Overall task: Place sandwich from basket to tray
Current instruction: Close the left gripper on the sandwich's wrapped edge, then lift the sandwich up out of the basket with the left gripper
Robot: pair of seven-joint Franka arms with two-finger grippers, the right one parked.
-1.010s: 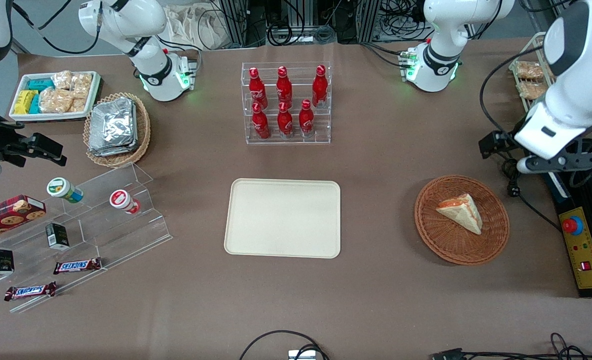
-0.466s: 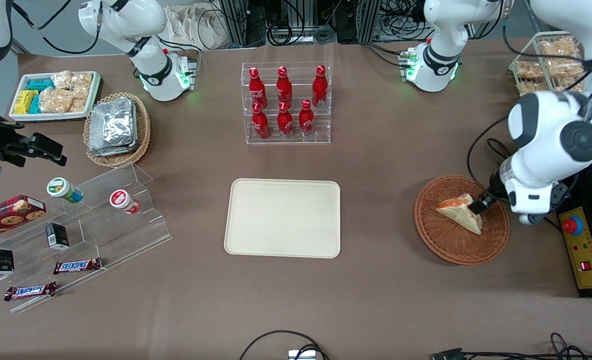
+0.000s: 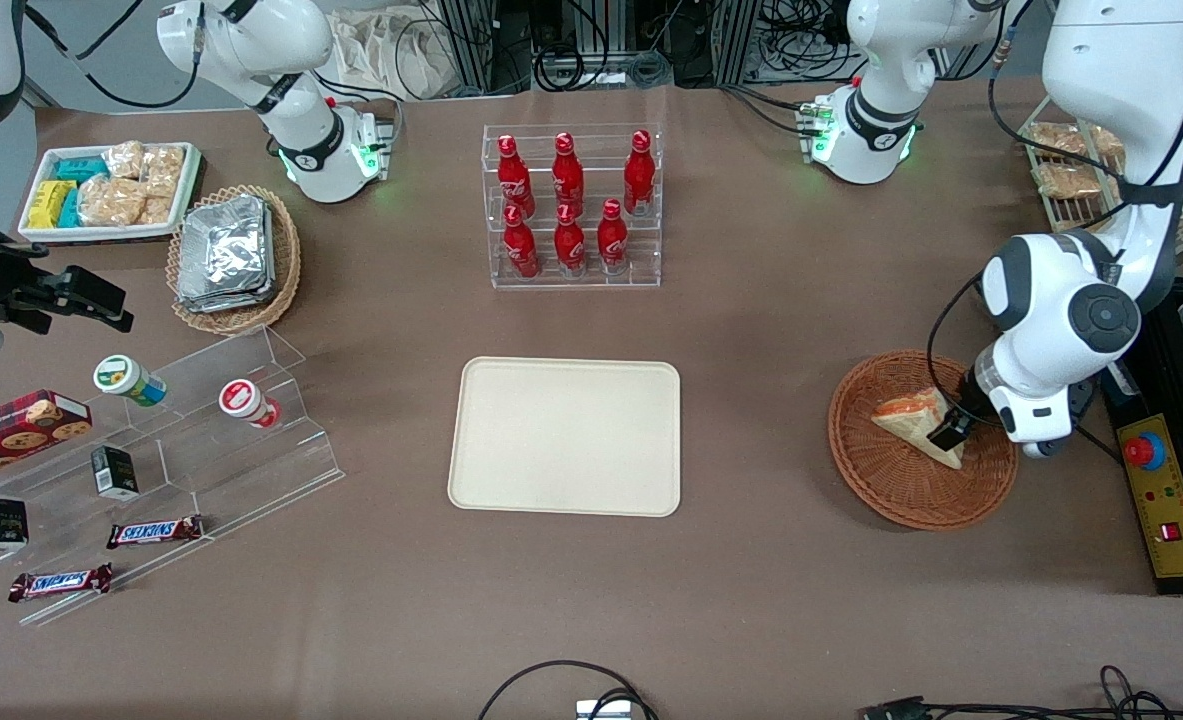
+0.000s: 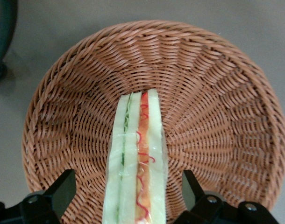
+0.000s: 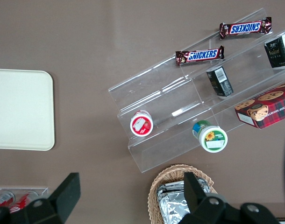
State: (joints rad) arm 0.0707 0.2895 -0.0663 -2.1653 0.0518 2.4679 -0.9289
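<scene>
Sandwich (image 3: pixel 913 421) is shown lying inside the round reddish-brown basket (image 3: pixel 891 490) at the right of the front view, toward the working arm's end of the bench (image 3: pixel 771 330). The tool (image 3: pixel 948 432) is coming down above the basket and the sandwich. In the left wrist view the sandwich (image 4: pixel 137 163) is seen edge-on, its white bread, green and orange-red layers exposed, with the two fingers (image 4: pixel 63 189) spread wide on either side of it and apart from it, so the tool (image 4: pixel 128 193) is released and nothing is gripped. The basket (image 4: pixel 217 93) wall is seen surrounding the sandwich. The cream tray (image 3: pixel 565 436) is placed at the centre of the front view, well apart from the basket, with a clear rack of red bottles (image 3: pixel 571 205) above it in the frame.
</scene>
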